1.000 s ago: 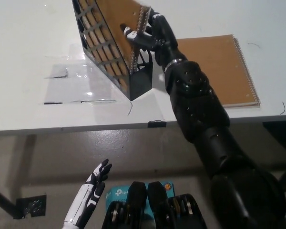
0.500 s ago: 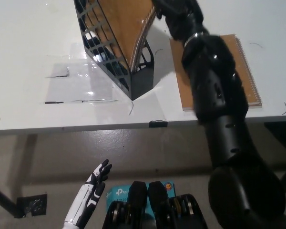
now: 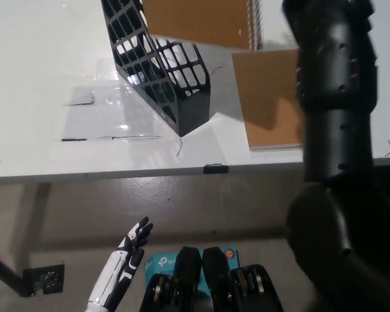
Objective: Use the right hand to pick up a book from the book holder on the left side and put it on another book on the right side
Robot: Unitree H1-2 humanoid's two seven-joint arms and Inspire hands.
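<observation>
A brown spiral-bound book (image 3: 198, 21) hangs in the air above the black mesh book holder (image 3: 161, 70), clear of it, its wire spine on the right. The holder's slot shows no other book. My black right arm (image 3: 331, 84) rises steeply out of the picture's top. Its hand is cut off at the top edge beside the book's spine, so the grip itself is hidden. A second brown book (image 3: 270, 97) lies flat on the white table (image 3: 39, 58) to the right, partly covered by my arm. My white left hand (image 3: 122, 265) rests open below the table, lower left.
A clear taped sheet (image 3: 97, 114) lies on the table left of the holder. A small black clip (image 3: 214, 169) sits on the table's front edge. A blue box (image 3: 161, 263) lies on the floor beneath.
The book has come up out of the holder and moved right and up. My right arm has swung upward, and its hand has left the top of the picture.
</observation>
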